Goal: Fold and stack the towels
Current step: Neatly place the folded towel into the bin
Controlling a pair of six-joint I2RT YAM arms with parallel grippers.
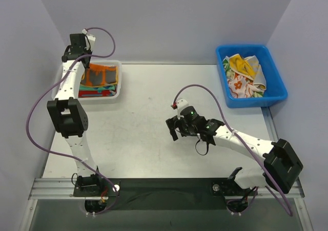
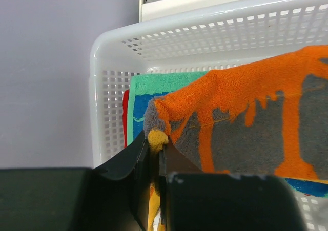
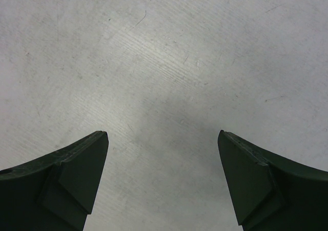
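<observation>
Towel (image 2: 241, 95), grey with orange border and stripes, corner in left gripper (image 2: 156, 150)

A pale grey tabletop (image 1: 138, 113), scuffed and faintly scratched, is enclosed by plain lavender-grey walls (image 1: 169, 21) at the back and on both sides. An aluminium rail (image 1: 51, 188) runs along its near edge. The light is soft and even, casting faint shadows.

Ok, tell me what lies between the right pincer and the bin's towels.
Bare table, the arm's purple cable, then the blue bin wall; top view shows it.
</observation>
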